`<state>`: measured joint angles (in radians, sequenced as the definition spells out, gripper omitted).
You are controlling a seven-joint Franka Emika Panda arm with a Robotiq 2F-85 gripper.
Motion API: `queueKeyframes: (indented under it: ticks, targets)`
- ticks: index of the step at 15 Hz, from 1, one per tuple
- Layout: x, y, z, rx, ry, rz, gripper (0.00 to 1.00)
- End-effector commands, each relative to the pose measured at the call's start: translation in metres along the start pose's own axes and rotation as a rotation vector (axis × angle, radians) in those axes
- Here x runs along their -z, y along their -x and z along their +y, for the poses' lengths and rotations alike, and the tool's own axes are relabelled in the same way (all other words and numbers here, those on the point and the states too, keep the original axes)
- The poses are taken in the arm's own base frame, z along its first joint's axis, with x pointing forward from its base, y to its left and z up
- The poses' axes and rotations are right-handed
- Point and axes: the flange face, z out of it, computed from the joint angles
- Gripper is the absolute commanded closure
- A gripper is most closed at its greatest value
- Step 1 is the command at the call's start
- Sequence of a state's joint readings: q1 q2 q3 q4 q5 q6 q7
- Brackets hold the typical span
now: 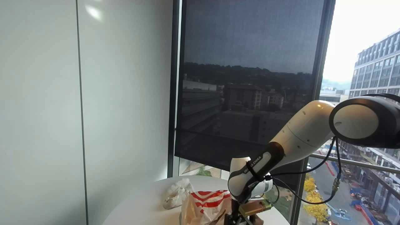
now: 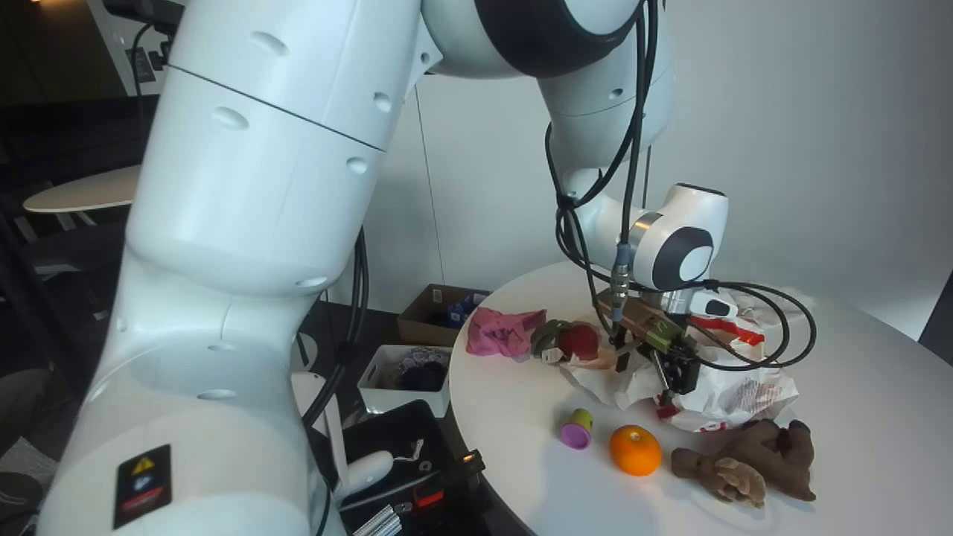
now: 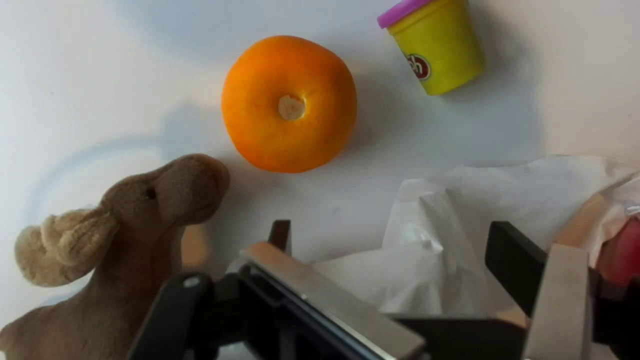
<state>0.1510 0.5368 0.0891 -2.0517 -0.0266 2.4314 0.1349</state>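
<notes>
My gripper (image 3: 392,235) stands with its fingers (image 3: 516,267) apart; no object is clamped. The crumpled white bag (image 3: 420,270) serves as the reference: it lies below the gripper and spans the gap between both fingers — fingertip contact cannot be confirmed. Bag long axis: indeterminate, owing to the creasing. In an exterior view, its red-printed part (image 1: 209,204) rises beside my gripper. Just beside one end of the bag lies a brown plush animal (image 3: 135,245); at the opposite end sits a red round object (image 2: 579,342). Off the bag's edge, near the plush animal's muzzle, rests an orange fruit (image 3: 290,137); a yellow tub (image 3: 445,45) lies along that same side, toward the red round object. Farthest from the bag — past the red round object — lies a pink cloth (image 2: 506,333).
</notes>
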Motion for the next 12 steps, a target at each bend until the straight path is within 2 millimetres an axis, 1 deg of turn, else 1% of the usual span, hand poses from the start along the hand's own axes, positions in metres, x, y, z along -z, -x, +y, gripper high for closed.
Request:
queueKeyframes:
  ticks: [1, 3, 4, 6, 8, 10, 12]
  targets:
    - [0.043, 0.014, -0.041, 0.127, -0.038, 0.003, 0.0]
    - [0.055, 0.01, -0.064, 0.214, -0.051, 0.068, 0.0]
    - [0.057, 0.007, -0.072, 0.246, -0.068, 0.103, 0.0]
    - [0.055, -0.001, -0.082, 0.297, -0.06, 0.165, 0.0]
    - [0.049, -0.01, -0.088, 0.336, -0.069, 0.225, 0.0]
    - [0.036, -0.018, -0.091, 0.364, -0.053, 0.267, 0.0]
    - [0.018, -0.026, -0.089, 0.375, -0.037, 0.287, 0.0]
